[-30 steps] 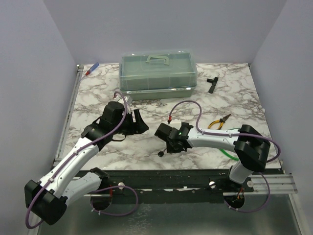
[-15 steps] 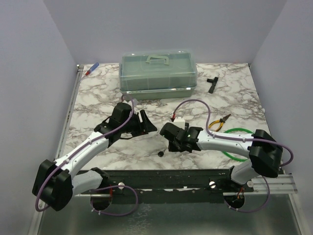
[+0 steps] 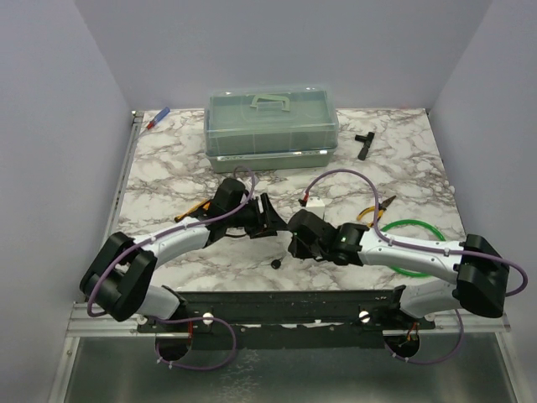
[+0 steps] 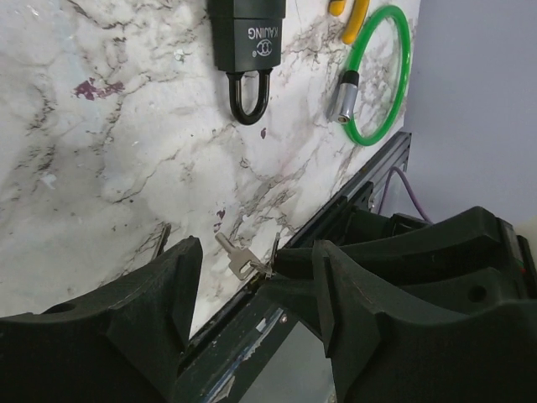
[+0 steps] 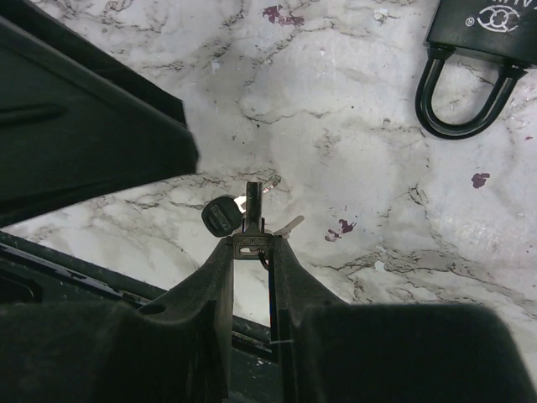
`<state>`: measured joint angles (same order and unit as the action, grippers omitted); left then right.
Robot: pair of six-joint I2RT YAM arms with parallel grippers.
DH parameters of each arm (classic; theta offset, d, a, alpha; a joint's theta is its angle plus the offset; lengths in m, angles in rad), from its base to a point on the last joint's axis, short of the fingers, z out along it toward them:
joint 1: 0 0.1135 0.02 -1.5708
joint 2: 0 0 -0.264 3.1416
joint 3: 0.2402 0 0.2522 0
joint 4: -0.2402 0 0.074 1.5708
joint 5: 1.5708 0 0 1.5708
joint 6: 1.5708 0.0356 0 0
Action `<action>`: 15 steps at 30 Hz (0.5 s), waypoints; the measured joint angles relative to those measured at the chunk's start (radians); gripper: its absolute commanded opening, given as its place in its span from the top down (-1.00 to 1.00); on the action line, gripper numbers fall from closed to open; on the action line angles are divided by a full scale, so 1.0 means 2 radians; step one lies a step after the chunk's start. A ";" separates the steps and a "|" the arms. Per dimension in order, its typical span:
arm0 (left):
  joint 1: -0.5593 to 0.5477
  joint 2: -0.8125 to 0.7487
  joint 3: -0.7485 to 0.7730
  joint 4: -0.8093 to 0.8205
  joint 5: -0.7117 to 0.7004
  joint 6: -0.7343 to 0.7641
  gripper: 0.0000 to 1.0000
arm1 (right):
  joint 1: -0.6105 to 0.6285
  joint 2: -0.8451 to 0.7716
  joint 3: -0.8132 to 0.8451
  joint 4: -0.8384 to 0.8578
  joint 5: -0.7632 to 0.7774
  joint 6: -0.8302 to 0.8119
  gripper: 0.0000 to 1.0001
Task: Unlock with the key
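A black padlock (image 4: 247, 46) with a metal shackle lies flat on the marble; it also shows in the right wrist view (image 5: 482, 38). My right gripper (image 5: 252, 245) is shut on a silver key of a small key bunch (image 5: 253, 197), low over the table near its front edge. The key (image 5: 221, 217) with the round black head lies loose on the table, just left of the fingertips, and shows as a black dot from above (image 3: 274, 264). My left gripper (image 4: 239, 277) is open and empty, beside the right gripper (image 3: 295, 245), with a silver key (image 4: 235, 254) beyond its fingers.
A clear lidded box (image 3: 271, 126) stands at the back. A black T-shaped tool (image 3: 364, 143) lies at the back right, a pen (image 3: 158, 117) at the back left. Yellow-handled pliers (image 3: 375, 210) and a green cable loop (image 3: 411, 248) lie to the right.
My left arm has reached right toward the middle, bringing its gripper close to the right one. The right arm's elbow swung right. The right gripper stayed by the key.
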<state>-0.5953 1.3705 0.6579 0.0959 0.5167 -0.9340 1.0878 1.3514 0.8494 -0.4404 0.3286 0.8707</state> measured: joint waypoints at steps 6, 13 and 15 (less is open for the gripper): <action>-0.024 0.037 0.002 0.028 0.007 -0.008 -0.15 | 0.000 -0.013 -0.012 0.024 0.000 -0.016 1.00; -0.043 0.053 0.011 0.049 0.009 -0.016 0.04 | 0.000 -0.025 -0.017 0.038 0.000 -0.031 1.00; -0.044 0.053 0.011 0.054 0.009 -0.017 0.15 | 0.000 -0.031 -0.018 0.042 0.000 -0.034 0.99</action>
<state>-0.6830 1.4761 0.6804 0.2031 0.5350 -0.9672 1.0878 1.2884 0.8139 -0.3561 0.3283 0.8021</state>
